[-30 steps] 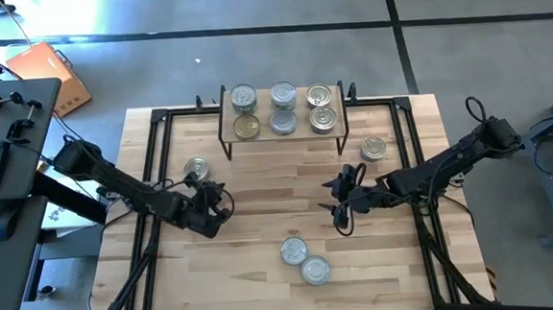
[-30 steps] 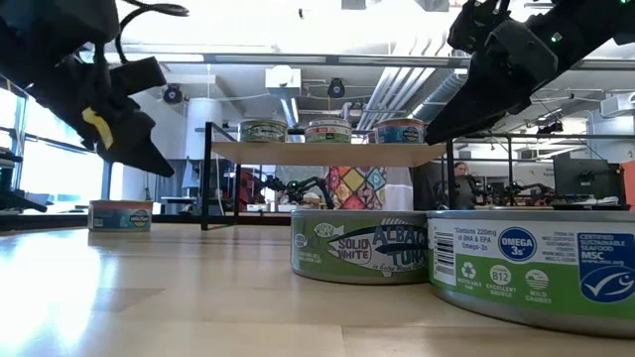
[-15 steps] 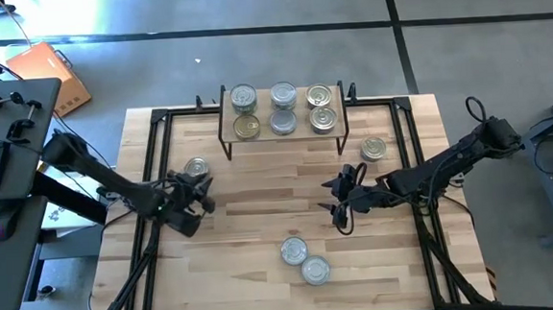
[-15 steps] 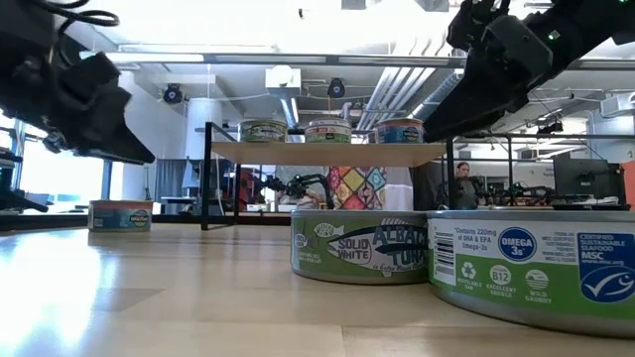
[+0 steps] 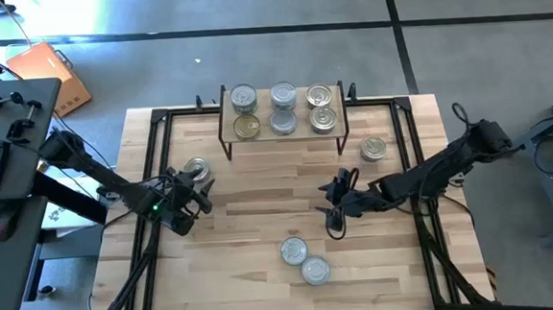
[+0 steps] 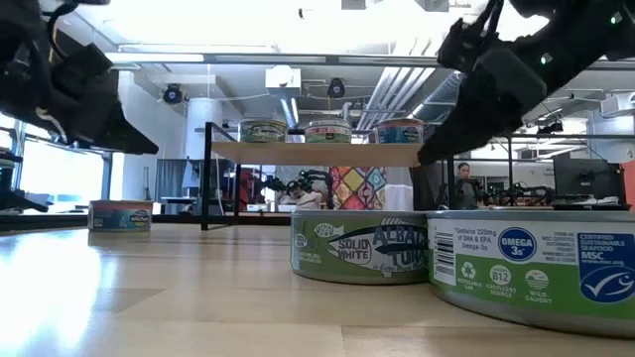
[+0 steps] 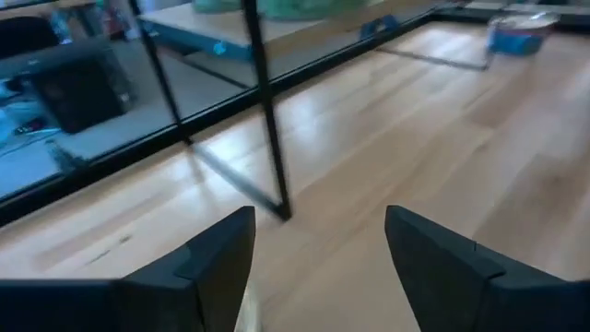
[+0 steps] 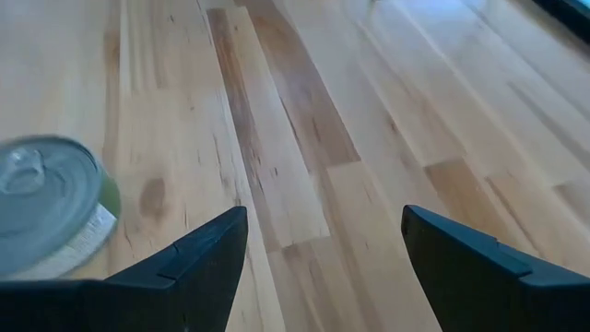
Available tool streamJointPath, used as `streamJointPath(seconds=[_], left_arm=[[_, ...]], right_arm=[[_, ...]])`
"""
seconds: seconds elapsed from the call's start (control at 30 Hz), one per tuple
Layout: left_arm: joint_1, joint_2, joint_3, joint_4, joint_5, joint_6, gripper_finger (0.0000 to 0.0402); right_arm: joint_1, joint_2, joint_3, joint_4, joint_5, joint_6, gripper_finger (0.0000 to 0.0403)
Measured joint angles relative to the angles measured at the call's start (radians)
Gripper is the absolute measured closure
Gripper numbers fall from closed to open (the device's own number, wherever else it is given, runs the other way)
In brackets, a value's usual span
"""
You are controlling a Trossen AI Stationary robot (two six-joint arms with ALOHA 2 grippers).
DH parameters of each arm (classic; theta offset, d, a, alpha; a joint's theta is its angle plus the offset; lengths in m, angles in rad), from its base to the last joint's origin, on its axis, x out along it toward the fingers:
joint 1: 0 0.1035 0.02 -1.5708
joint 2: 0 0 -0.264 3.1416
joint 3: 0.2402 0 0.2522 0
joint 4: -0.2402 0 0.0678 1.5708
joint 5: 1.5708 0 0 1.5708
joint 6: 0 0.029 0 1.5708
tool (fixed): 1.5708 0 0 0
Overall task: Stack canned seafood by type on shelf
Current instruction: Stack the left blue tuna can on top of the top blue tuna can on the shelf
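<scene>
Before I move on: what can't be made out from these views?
- High view: labels of the six tins on the shelf are too small to read.
- Low view: the near tin is cut off by the edge.
- Left wrist view: blurred; the tin beside the left gripper is mostly hidden by the finger.

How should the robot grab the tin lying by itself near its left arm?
Grip the lone tin across its round side wall, coming straight down from above. It lies flat, lid up, and is low and wide, so the left gripper, open beside it, probably gets the steadiest hold on opposite sides of the rim.
</scene>
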Motion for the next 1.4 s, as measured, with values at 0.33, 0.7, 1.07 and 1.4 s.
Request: streamJointPath(seconds=[0.33,0.7,1.07,1.4], left_arm=[[0.215,0.012,-0.035,-0.041,0.153,-0.073,0.0207],[0.334,0.017,-0.039,0.017,0.311,0.238,0.0261],[0.396,0.115,-0.039,0.065,0.332,0.325,0.0254],[0.430,0.199,-0.036,0.237,0.401,0.478,0.0319]], right_arm=[[0.001,0.097,0.000,0.171,-0.100,-0.050,0.0121],[0.001,0.096,0.000,0.181,-0.129,-0.071,0.0121],[0.001,0.096,0.000,0.181,-0.136,-0.071,0.0121],[0.001,0.096,0.000,0.174,-0.153,-0.071,0.0121]])
